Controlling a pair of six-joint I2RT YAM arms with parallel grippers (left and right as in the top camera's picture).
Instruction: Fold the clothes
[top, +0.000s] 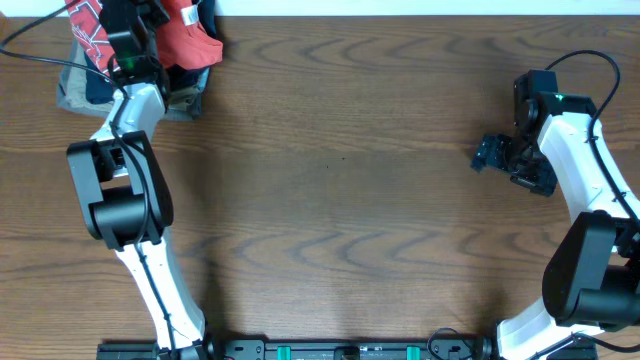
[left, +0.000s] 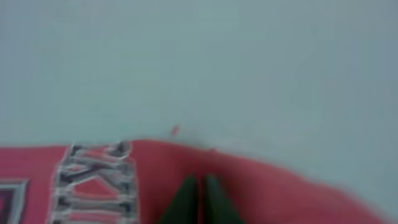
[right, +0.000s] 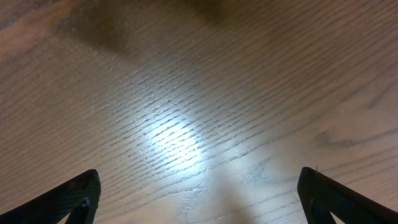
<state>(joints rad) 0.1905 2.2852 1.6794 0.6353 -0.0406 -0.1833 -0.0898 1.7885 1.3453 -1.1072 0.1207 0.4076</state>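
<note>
The coral-red T-shirt (top: 192, 42) sits bunched on top of the pile of folded garments (top: 80, 92), at the table's (top: 340, 200) far left corner. It rises in loose humps to either side of the left tool (left: 199, 183). In the left wrist view that tool's two fingers are pressed together with only a sliver between them. Red cloth lies right at their tips, so it looks to be pinching a fold of the shirt, just beside the white lettering (left: 93, 180). How much cloth it holds cannot be told from the blurred picture. The right tool (right: 198, 180) hangs well apart from the pile, over bare wood on the opposite side, with its fingers spread wide and nothing between them. The main risk is in the grip. A thin pinch of soft cotton near an edge could slip out once the shirt's weight comes onto it, dropping the shirt back onto the pile in a heap. The pinch may also have caught two layers, and then the shirt would not open flat when drawn away. Dragging it off could also pull at the dark and khaki-grey garments beneath and spoil their folds, or nudge them toward the table's edge. No bin, basket or box is in view, and the pile rests directly on the table.
</note>
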